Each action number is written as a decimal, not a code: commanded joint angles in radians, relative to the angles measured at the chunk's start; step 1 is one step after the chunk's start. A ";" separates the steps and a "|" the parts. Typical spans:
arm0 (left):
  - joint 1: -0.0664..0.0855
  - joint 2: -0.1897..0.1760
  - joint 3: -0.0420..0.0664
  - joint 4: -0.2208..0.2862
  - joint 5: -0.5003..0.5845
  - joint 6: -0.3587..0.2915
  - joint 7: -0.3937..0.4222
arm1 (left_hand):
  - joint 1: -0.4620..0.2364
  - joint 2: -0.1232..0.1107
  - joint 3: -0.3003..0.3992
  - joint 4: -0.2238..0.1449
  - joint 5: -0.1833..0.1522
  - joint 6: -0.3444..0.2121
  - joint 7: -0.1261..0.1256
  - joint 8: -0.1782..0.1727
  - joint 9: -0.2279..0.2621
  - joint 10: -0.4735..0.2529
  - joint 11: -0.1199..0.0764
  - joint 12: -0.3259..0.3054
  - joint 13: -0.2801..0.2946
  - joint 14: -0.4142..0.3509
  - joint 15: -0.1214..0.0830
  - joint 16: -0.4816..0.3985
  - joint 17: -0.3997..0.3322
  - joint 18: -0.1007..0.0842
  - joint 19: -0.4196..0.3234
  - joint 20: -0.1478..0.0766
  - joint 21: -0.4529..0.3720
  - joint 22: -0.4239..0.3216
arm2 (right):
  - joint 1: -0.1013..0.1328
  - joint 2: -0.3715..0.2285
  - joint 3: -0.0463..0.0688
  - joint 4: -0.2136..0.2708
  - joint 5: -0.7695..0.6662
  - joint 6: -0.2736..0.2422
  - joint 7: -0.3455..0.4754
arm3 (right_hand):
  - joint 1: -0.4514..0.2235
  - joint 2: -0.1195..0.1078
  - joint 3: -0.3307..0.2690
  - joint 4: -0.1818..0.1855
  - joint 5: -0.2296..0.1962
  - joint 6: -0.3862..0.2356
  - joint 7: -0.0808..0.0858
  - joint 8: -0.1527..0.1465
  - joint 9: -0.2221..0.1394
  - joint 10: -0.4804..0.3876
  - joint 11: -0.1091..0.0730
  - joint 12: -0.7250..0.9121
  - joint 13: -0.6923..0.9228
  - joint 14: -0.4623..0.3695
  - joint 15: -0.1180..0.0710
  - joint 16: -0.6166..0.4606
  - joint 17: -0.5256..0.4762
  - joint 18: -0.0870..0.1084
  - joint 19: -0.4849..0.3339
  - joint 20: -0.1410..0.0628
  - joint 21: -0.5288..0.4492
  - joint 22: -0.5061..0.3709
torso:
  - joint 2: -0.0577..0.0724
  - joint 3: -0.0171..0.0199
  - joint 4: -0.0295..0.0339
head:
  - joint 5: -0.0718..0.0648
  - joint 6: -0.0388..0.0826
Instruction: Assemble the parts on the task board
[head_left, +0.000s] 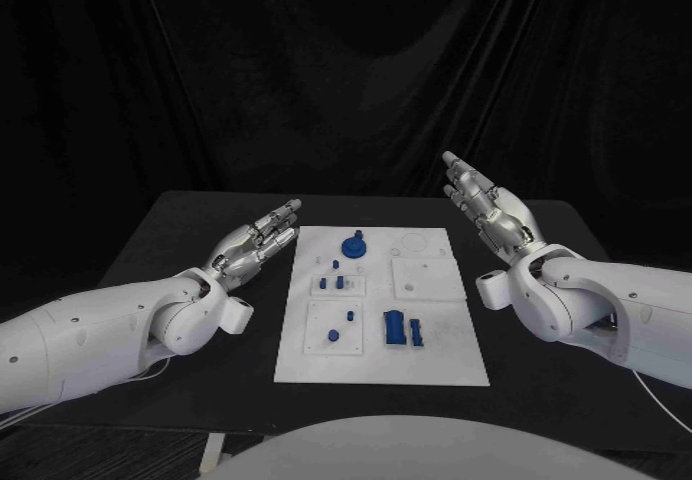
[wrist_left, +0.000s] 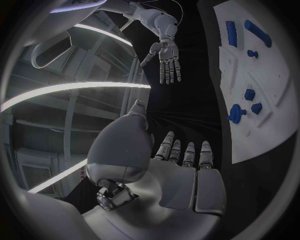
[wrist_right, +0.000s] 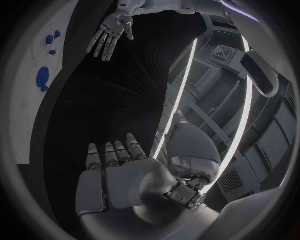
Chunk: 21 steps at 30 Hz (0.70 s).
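- Task board (head_left: 378, 370) lies flat mid-tabletop (head_left: 159, 250), between the two arms; near end of the board is bare white
- Nearest pieces: a tall blue block (head_left: 392, 327) with a thin blue bar (head_left: 417, 332) just beside it, both at the near-right part of the board; to their left, two small blue bits (head_left: 340, 327) sit on a raised square panel
- Middle: a few small blue pegs (head_left: 336, 283) on another panel; right of them a plain white square panel with no blue on it
- Far end: a round blue knob-like piece (head_left: 353, 244); a faint ring outline to its right, too pale to say what it is
- Progress, as a judgement: some pieces look upright as if seated, others look loose, but seating cannot be confirmed. The layout fits either a board waiting for assembly or one with some pieces already placed
- Left hand (head_left: 264, 240) hovers beside the board's left edge, fingers straight and apart, holding nothing
- Right hand (head_left: 486, 205) is raised off the board's far-right corner, fingers extended, nothing held
- Left wrist view adds: the empty palm (wrist_left: 187, 185) from behind, the blue pieces from the side, and the right hand hanging open above the tabletop
- Right wrist view adds: the board's edge (wrist_right: 28, 125) and the left hand with fingers spread; board detail is smaller here than in the head view
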 joint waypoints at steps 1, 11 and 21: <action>0.000 0.004 0.006 0.005 0.006 -0.019 -0.001 | -0.368 0.017 0.035 -0.090 -0.054 -0.083 0.104 -0.023 -0.023 -0.002 0.050 -0.099 -0.013 0.001 0.031 -0.004 -0.001 -0.056 0.000 -0.076 -0.003 -0.001 | -0.005 0.008 0.012 -0.002 0.014 -0.021 -0.010 | -0.255 0.020 0.082 -0.071 -0.104 -0.068 0.052 -0.006 -0.005 -0.003 0.007 -0.013 -0.005 0.000 -0.005 -0.004 -0.001 -0.013 0.000 -0.052 -0.006 -0.001 | 0.001 0.0009 -0.0014 | 0.000 0.010; 0.006 0.039 0.067 0.051 0.059 -0.230 -0.045 | -0.626 0.017 0.108 -0.154 -0.093 -0.143 0.104 -0.023 -0.023 -0.002 0.150 -0.099 -0.013 0.001 0.031 -0.004 -0.001 -0.092 0.000 -0.076 -0.003 -0.001 | -0.053 0.092 0.136 -0.025 0.152 -0.223 -0.103 | -0.612 0.020 0.082 -0.169 -0.104 -0.164 0.052 -0.006 -0.005 -0.003 0.007 -0.013 -0.005 0.000 -0.005 -0.004 -0.001 -0.013 0.000 -0.125 -0.006 -0.001 | 0.015 0.0100 -0.0138 | -0.011 0.116; 0.013 0.095 0.163 0.121 0.142 -0.559 -0.114 | -0.796 0.017 0.108 -0.194 -0.166 -0.178 0.104 -0.023 -0.023 -0.002 0.150 -0.099 -0.013 0.001 0.031 -0.004 -0.001 -0.177 0.000 -0.076 -0.003 -0.001 | -0.081 0.141 0.208 -0.038 0.233 -0.340 -0.158 | -0.612 0.020 0.082 -0.169 -0.104 -0.164 0.052 -0.006 -0.005 -0.003 0.007 -0.013 -0.005 0.000 -0.005 -0.004 -0.001 -0.013 0.000 -0.125 -0.006 -0.001 | 0.033 0.0213 -0.0292 | -0.025 0.246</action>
